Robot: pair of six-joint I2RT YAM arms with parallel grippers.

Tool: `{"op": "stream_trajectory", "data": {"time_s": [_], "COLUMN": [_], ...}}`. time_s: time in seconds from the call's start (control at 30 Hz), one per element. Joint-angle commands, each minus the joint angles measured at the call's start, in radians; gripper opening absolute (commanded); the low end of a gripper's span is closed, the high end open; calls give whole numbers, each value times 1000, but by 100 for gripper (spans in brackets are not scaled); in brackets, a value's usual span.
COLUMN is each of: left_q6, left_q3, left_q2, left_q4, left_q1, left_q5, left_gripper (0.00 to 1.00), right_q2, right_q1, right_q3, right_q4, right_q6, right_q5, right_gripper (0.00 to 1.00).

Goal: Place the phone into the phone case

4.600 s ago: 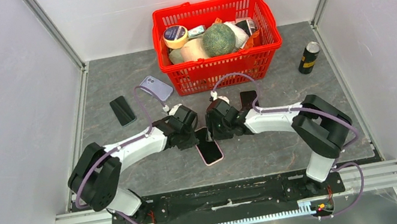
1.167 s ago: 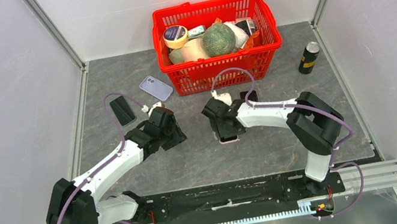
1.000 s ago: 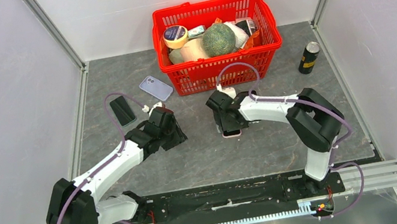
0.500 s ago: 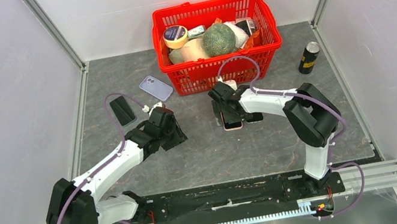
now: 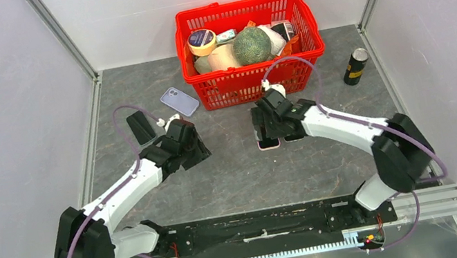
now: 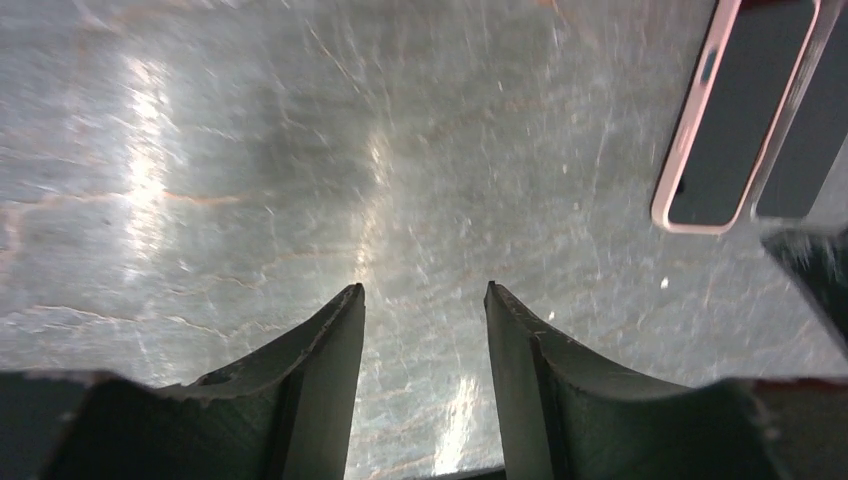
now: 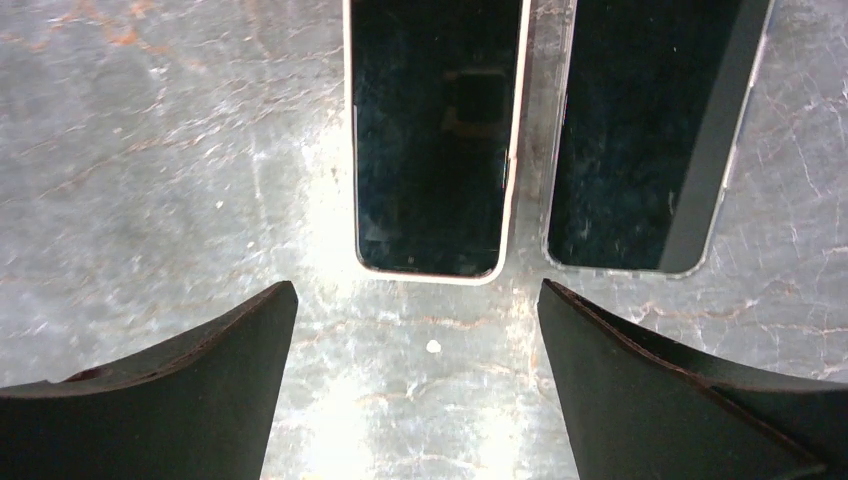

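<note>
Worktop (image 5: 234,177): grey and stone-patterned, with the phone and case lying flat on it side by side, just in front of the basket. The surface looks slick, so either one could be skated away by a low, glancing touch.
Red basket (image 5: 247,87): crammed full and just behind the pair. A lift swung too far back could be caught on its front wall.
Right fingers (image 7: 200,390): spread wide with nothing held, poised just short of the near ends of both items. A descent centred on the gap could see the two pinched together.
Left fingers (image 6: 310,390): parted roughly halfway with nothing between them, over bare worktop off to the left. If the case is not steadied by them, it may be shoved along as the phone is pressed in.
Phone case (image 7: 640,130): clear-rimmed and dark inside, just right of the phone. One corner could be left unseated by a skewed entry.
Phone (image 7: 435,140): pink-edged, screen up, outside the case, so the task is judged not yet done. Little is offered to grip by its thin edges, so a slip is possible.
</note>
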State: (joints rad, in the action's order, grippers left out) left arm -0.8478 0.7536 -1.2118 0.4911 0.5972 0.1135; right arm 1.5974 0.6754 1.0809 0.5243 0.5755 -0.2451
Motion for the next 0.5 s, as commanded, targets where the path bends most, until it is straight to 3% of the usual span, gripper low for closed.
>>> {"op": "stream_trajectory", "data": {"time_s": [0.0, 0.13, 0.33, 0.47], "left_q6": [-26, -18, 2, 64], "left_q3": [83, 150, 254, 356], "left_q2": [-5, -64, -213, -346], "left_q4": [19, 38, 32, -7], "left_q1": [-80, -189, -383, -446], "left_q5": [83, 139, 179, 145], "left_gripper": [56, 64, 68, 70], "right_q2": [-151, -238, -341, -378], "right_q1": [-5, -6, -5, -6], "right_q3": [-103, -196, -295, -326], "right_q4": [-80, -128, -199, -220], "right_q6": [11, -2, -10, -7], "right_q5": [50, 78, 85, 97], "right_gripper": [97, 97, 97, 97]}}
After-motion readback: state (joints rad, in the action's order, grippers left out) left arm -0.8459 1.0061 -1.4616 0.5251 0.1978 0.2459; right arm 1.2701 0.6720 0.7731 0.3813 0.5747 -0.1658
